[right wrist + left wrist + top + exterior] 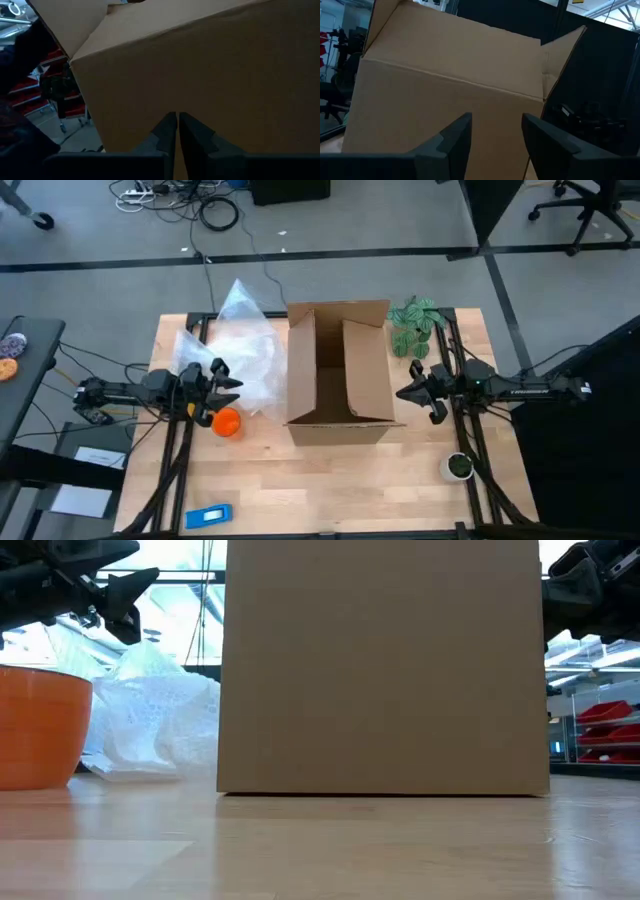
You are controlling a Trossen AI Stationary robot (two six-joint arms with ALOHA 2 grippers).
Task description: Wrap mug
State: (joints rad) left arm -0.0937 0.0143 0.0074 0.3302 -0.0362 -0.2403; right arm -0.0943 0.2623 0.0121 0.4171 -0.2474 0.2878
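We see the left hand (226, 383) released, fingers (451, 142) spread, above the counter (330, 485) just left of the cardboard box (340, 370). The mug (227, 423), orange, stands on the counter just near of this hand, touching nothing we can see. Bubble wrap (240, 350) lies on the far side of the hand. The right hand (408, 393) is clenched on nothing, just right of the box, with 1 plant (415, 325) beyond it.

The high view looks straight down on the whole table (330, 480). The low view sits at tabletop level, close. All four views share the cardboard box (338, 370).
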